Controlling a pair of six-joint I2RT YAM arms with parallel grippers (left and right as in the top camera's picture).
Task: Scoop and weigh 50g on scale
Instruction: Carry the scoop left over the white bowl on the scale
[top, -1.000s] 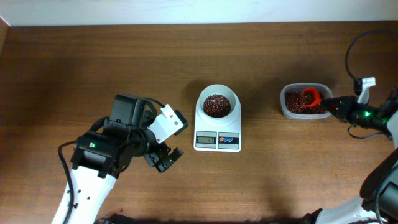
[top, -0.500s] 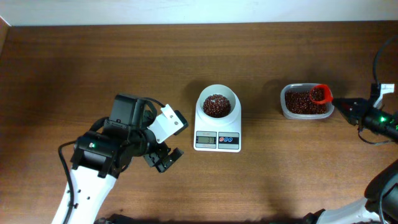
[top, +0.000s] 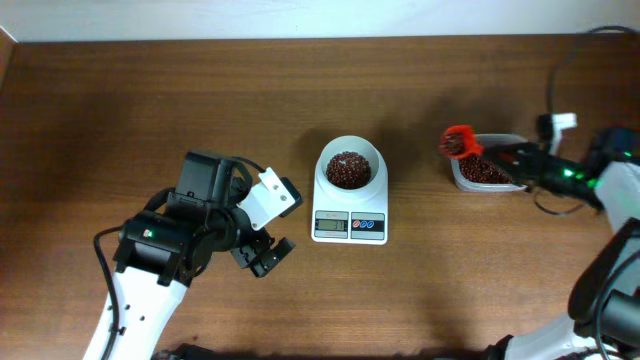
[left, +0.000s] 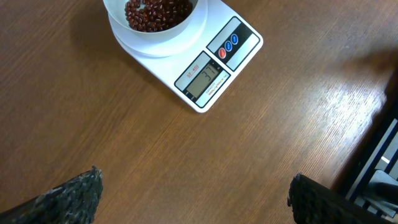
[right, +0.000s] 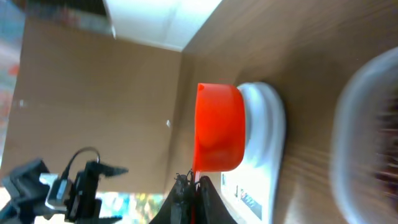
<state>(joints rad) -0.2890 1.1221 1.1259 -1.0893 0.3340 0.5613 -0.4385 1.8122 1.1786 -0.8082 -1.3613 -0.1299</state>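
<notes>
Many tiny beans (top: 347, 169) are lying in the scale (top: 349, 226) bowl, likely light and spill-prone. Right of it, the right gripper (top: 512, 157) is clamping the scoop (top: 459, 142) handle, and the left gripper (top: 262, 257) is gaping.

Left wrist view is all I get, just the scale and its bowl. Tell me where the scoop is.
Observer: The orange-red scoop is at the left rim of the clear tub, to the right of the scale.
Operator: Report what holds it.
Observer: The right gripper, shut on its handle.
Operator: Check the tub.
Observer: It holds beans.
</notes>
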